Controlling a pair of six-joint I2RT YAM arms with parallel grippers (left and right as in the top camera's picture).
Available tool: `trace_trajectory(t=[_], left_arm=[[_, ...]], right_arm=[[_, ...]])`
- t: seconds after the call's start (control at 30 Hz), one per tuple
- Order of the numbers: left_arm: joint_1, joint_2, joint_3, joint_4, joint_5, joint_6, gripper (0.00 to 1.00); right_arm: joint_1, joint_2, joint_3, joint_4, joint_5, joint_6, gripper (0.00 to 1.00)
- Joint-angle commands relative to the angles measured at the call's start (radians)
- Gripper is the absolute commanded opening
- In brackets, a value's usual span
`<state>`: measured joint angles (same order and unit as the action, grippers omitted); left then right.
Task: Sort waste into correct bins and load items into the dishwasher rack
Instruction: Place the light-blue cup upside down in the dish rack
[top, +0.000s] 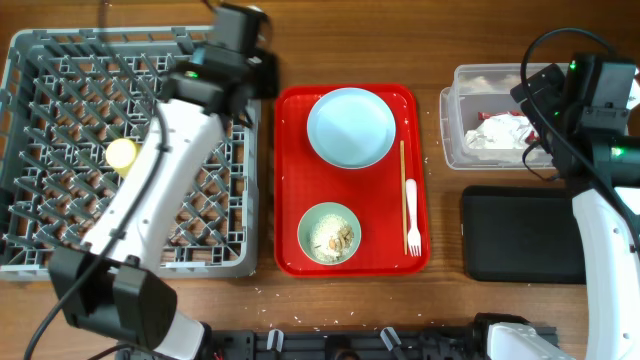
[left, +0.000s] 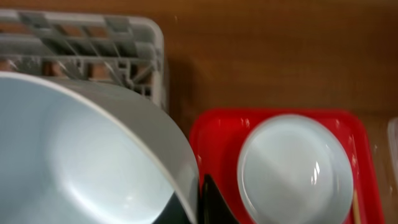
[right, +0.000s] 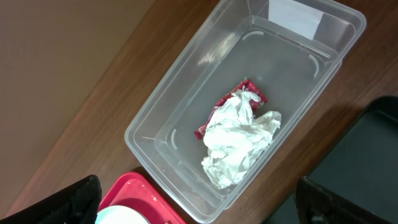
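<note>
My left gripper (left: 196, 206) is shut on the rim of a pale blue bowl (left: 81, 155), held over the far-right corner of the grey dishwasher rack (left: 93, 43). From overhead the left gripper (top: 252, 72) hides that bowl. A yellow cup (top: 122, 153) sits in the rack (top: 60, 60). The pale blue plate (top: 350, 127), a bowl with rice crumbs (top: 329, 232), chopsticks (top: 403, 180) and white fork (top: 411, 215) lie on the red tray (top: 290, 200). My right gripper (right: 205, 208) is open and empty above the clear tub (right: 168, 106), which holds the white napkin (right: 239, 140) and red wrapper (right: 231, 99).
The black tray (top: 520, 235) lies in front of the clear tub (top: 455, 120) at the right. A few crumbs dot the wood beside the red tray. Both arms reach in from the front edge.
</note>
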<state>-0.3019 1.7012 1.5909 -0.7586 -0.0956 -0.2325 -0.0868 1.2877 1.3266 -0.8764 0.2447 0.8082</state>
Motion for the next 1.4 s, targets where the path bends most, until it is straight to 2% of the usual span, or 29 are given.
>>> trace_trajectory(t=[0.0, 0.17, 0.3, 0.47, 0.57, 0.73, 0.8, 1.0, 1.03, 1.1, 1.17, 1.2, 1.23, 1.27, 1.37], left_arm=[[0.206, -0.005, 0.014, 0.116, 0.38, 0.096, 0.04], [0.503, 0.094, 0.014, 0.263, 0.9, 0.084, 0.04], [0.655, 0.225, 0.014, 0.368, 1.118, -0.082, 0.04], [0.746, 0.341, 0.014, 0.378, 1.224, -0.203, 0.04], [0.779, 0.382, 0.014, 0.338, 1.301, -0.202, 0.04], [0.822, 0.394, 0.014, 0.216, 1.316, -0.203, 0.04], [0.845, 0.394, 0.014, 0.188, 1.366, -0.203, 0.04], [0.941, 0.393, 0.014, 0.108, 1.374, -0.202, 0.05], [0.953, 0.393, 0.014, 0.103, 1.372, -0.2, 0.09], [0.989, 0.393, 0.014, 0.087, 1.336, -0.191, 0.27], [1.021, 0.393, 0.014, 0.08, 1.289, -0.19, 0.63], [1.036, 0.393, 0.014, 0.08, 1.275, -0.19, 0.73], [1.048, 0.391, 0.014, 0.08, 1.268, -0.19, 0.78], [1.057, 0.388, 0.014, 0.08, 1.268, -0.19, 0.78], [1.064, 0.362, 0.014, 0.077, 1.263, -0.186, 0.7]], right_arm=[[-0.002, -0.001, 0.001, 0.0, 0.02, 0.011, 1.0], [-0.002, -0.001, 0.001, 0.0, 0.02, 0.011, 1.0], [-0.002, -0.001, 0.001, 0.0, 0.02, 0.01, 1.0], [-0.002, -0.001, 0.001, 0.0, 0.02, 0.011, 1.0], [-0.002, -0.001, 0.001, 0.0, 0.02, 0.011, 1.0], [-0.002, -0.001, 0.001, 0.0, 0.02, 0.011, 1.0], [-0.002, -0.001, 0.001, 0.0, 0.02, 0.011, 1.0], [-0.002, -0.001, 0.001, 0.0, 0.02, 0.011, 1.0], [-0.002, -0.001, 0.001, 0.0, 0.02, 0.011, 1.0], [-0.002, -0.001, 0.001, 0.0, 0.02, 0.011, 1.0], [-0.002, -0.001, 0.001, 0.0, 0.02, 0.011, 0.99], [-0.002, -0.001, 0.001, 0.0, 0.02, 0.011, 1.0], [-0.002, -0.001, 0.001, 0.0, 0.02, 0.011, 1.0], [-0.002, -0.001, 0.001, 0.0, 0.02, 0.011, 1.0], [-0.002, -0.001, 0.001, 0.0, 0.02, 0.01, 1.0]])
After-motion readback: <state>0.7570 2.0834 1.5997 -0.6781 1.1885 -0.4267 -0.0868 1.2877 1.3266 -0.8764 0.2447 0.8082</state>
